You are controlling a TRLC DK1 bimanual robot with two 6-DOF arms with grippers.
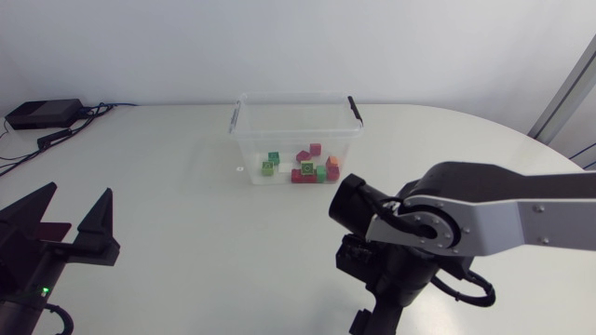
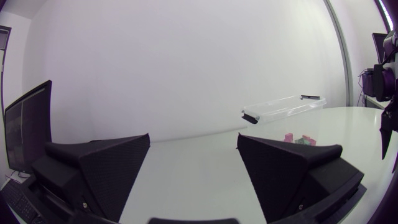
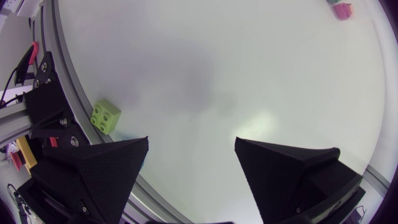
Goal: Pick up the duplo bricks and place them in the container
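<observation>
- Jaws on right gripper (image 3: 191, 142): spread wide, nothing between them, only bare table (image 3: 249, 68) under the gap.
- Green brick (image 3: 106, 116): loose on the table, studs up, right at the table's edge rail, beside one right finger and outside the gap, not touching it.
- Pink brick (image 3: 341, 9): well ahead of the right gripper. Cannot tell from the wrist view whether it sits in the container.
- Right arm (image 1: 503, 209): comes in from the right edge of the head view, wrist bent down near the front of the table. Its gripper is mostly hidden under its own links there.
- Jaws on left gripper (image 1: 73, 221): also released, wide apart, empty, high over the near left part of the table.
- Left wrist view: left gripper (image 2: 193, 137) looks across the table, container (image 2: 283, 107) well ahead, off to one side.
- Container (image 1: 293, 130): clear plastic tub, lid off, black latches (image 1: 354, 106) at both ends, standing at the far middle of the table, well apart from both grippers.
- Bricks (image 1: 305, 169): a small heap inside the container, green, red, pink and orange, bunched toward its near wall.
</observation>
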